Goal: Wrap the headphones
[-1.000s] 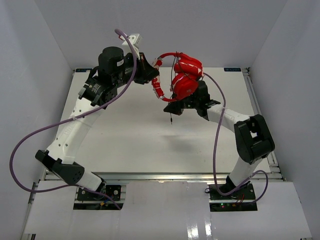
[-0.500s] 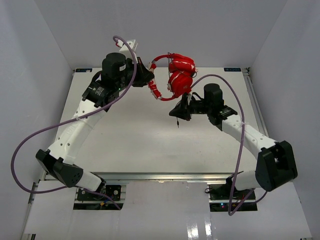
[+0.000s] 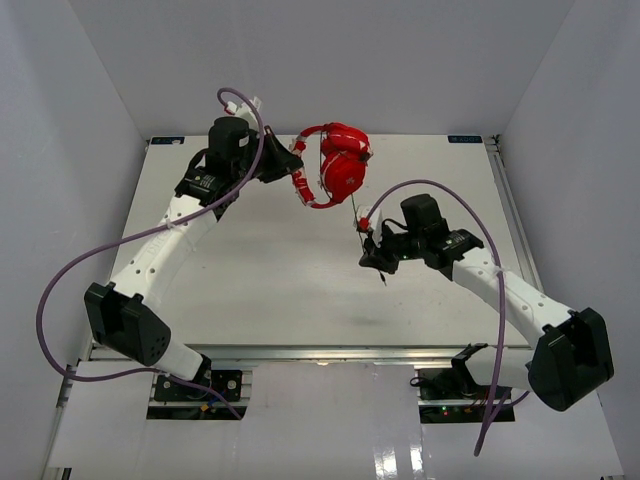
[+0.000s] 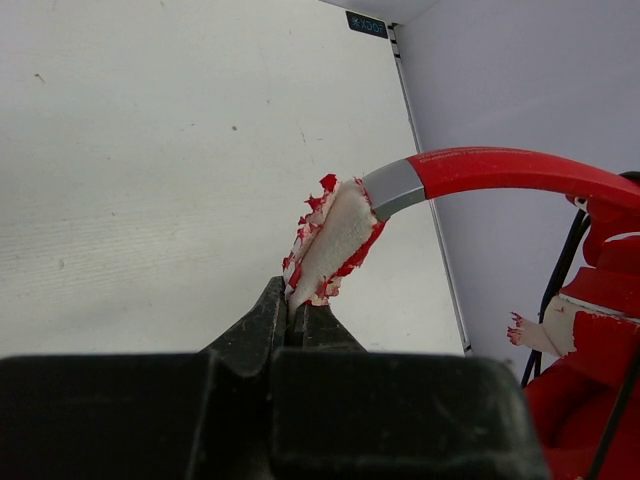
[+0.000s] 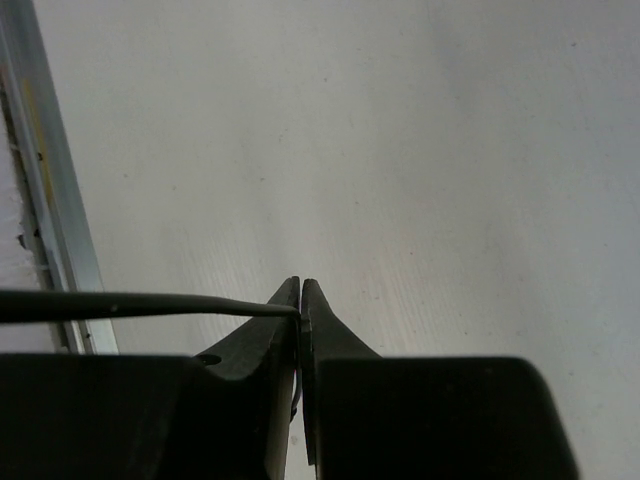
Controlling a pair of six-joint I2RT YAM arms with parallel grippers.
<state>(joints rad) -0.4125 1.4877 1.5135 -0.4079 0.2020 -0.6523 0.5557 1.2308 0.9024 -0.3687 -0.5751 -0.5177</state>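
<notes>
The red headphones (image 3: 340, 165) hang in the air over the back middle of the table. My left gripper (image 3: 297, 163) is shut on the torn white-and-red padding (image 4: 330, 240) at the middle of the red headband (image 4: 510, 172). The earcups (image 4: 590, 370) show at the right of the left wrist view. The thin black cord (image 3: 356, 212) runs down from the earcups to my right gripper (image 3: 372, 255), which is shut on it. In the right wrist view the cord (image 5: 140, 304) comes in from the left and ends between the closed fingertips. The jack plug (image 3: 381, 280) hangs just below the right gripper.
The white table (image 3: 270, 270) has metal rails along its right (image 3: 510, 210) and near edges. White walls enclose the back and sides. Purple cables (image 3: 75, 270) loop off both arms.
My left gripper moved the headphones slightly left and down. My right gripper moved away from the earcups, toward the near side, drawing the cord out.
</notes>
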